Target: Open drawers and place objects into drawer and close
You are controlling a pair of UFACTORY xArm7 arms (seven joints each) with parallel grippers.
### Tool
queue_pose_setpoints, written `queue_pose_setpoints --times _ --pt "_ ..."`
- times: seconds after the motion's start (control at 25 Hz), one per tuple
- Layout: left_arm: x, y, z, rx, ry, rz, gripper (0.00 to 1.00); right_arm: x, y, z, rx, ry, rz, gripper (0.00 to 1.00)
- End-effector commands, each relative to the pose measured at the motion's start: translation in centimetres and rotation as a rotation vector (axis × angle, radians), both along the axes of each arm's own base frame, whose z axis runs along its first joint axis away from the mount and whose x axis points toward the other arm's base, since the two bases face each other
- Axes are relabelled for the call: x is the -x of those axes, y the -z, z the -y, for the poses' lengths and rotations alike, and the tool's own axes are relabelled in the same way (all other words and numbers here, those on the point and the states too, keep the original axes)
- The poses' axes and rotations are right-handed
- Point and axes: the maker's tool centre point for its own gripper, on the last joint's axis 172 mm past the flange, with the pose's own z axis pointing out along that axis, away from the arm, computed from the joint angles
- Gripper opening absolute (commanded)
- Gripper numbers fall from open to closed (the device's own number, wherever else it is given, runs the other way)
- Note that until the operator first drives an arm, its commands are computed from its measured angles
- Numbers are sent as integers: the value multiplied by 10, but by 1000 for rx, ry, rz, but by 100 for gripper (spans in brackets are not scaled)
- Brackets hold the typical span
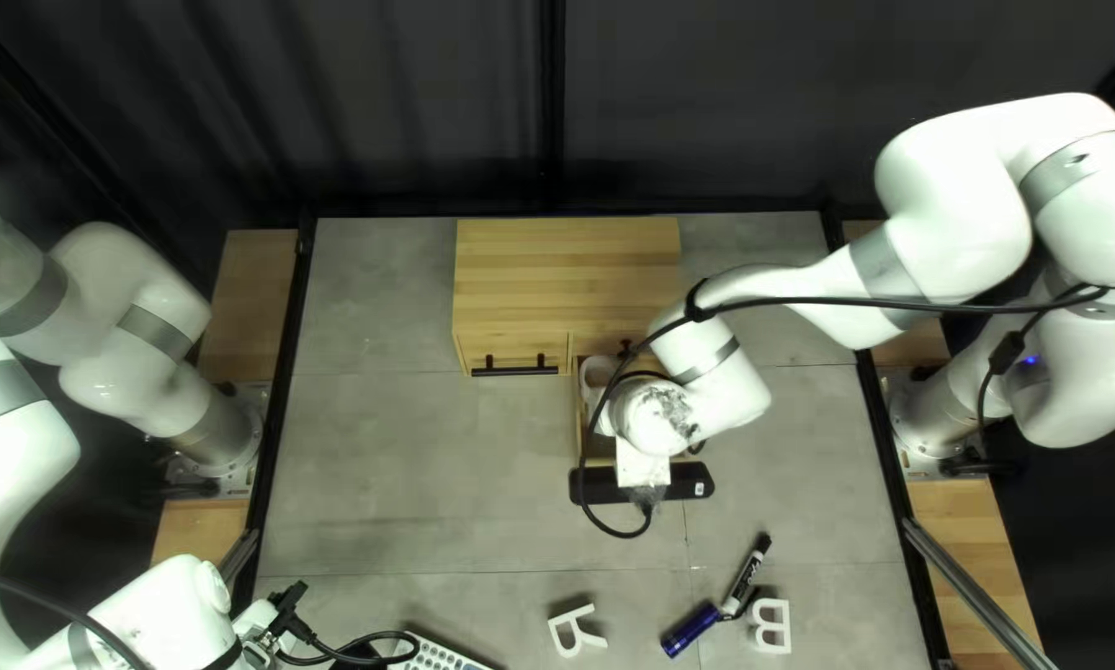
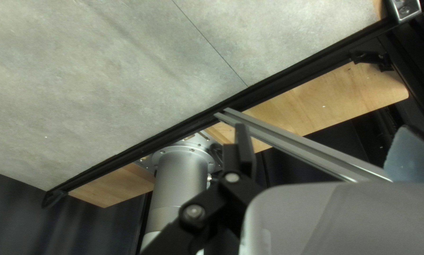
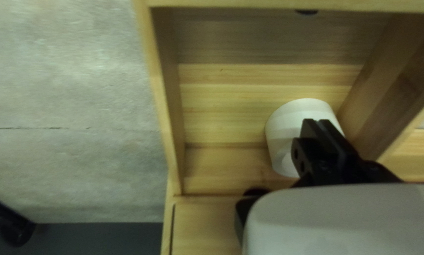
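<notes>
"Where's the white roll [image 3: 283,127]?"
"In the open drawer [image 3: 161,94]. Right hand [image 3: 316,123] beside it, pressed together; left hand [image 2: 323,134] spread."
"So it's placed?"
"Seemingly. Lift clear, then push shut."

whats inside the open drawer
A white roll is in the drawer. My right gripper covers part of it, and whatever lies behind the gripper can't be seen.

Right arm [image 1: 954,242] stretched inward, right claw [image 1: 642,464] closed, left arm [image 1: 129,360] folded, left claw [image 1: 289,608] spread

cylinder [image 3: 287,127] in drawer [image 3: 168,94], letters [image 1: 786,625] before cabinet [image 1: 557,273]
</notes>
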Motion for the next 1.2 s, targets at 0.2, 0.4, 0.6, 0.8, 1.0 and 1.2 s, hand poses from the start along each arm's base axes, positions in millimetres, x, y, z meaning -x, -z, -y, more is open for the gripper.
queue_pose_setpoints --times 0.2,0.4,0.6,0.8,1.0,1.2 --pt "0 0 0 0 0 0 100 32 -38 -82 41 21 19 100" --pt "0 0 0 0 0 0 100 61 -41 -141 46 47 36 100" --pt "0 0 0 0 0 0 100 81 -35 -189 48 69 43 100" --pt "0 0 0 0 0 0 100 109 -22 -209 57 91 37 100" --pt "0 0 0 0 0 0 100 120 -7 -222 30 114 40 100" --pt "0 0 0 0 0 0 100 127 -16 -211 36 136 57 100"
